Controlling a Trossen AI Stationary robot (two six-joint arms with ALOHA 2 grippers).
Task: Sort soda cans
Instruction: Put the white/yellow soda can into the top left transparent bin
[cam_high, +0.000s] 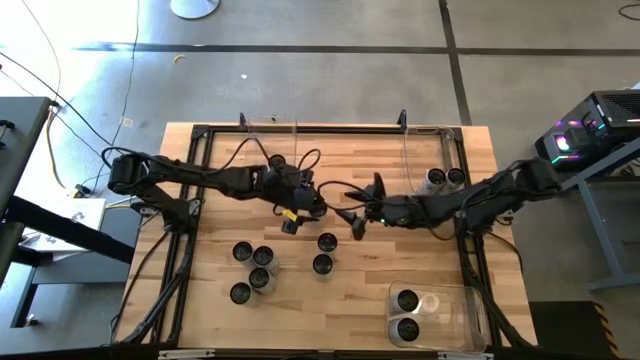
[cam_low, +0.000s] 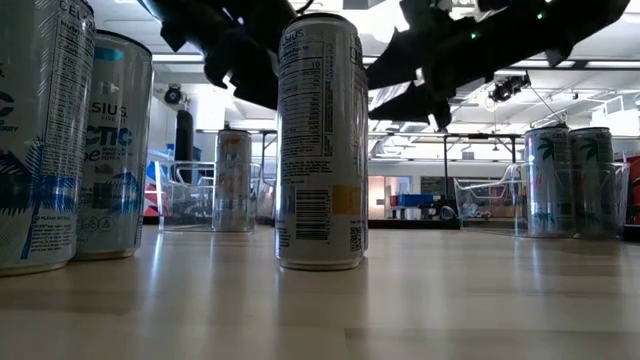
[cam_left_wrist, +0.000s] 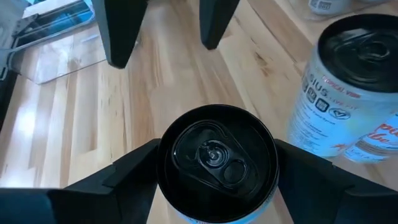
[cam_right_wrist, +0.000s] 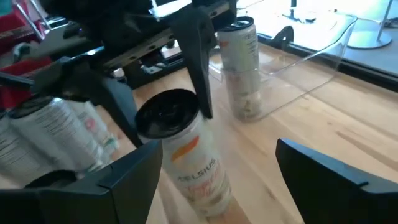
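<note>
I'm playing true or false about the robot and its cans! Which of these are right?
1. The clear bin at the table's near right corner holds two cans. True.
2. The right gripper is holding a can. False: it is open and empty.
3. The left gripper is around an upright can. True.
4. The loose cans on the table lie on their sides. False: they stand upright.

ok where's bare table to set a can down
Free: the wood between the can cluster and the front bin, and the back strip between the two back bins. Crowded: the middle, where both pincers meet around one can.
</note>
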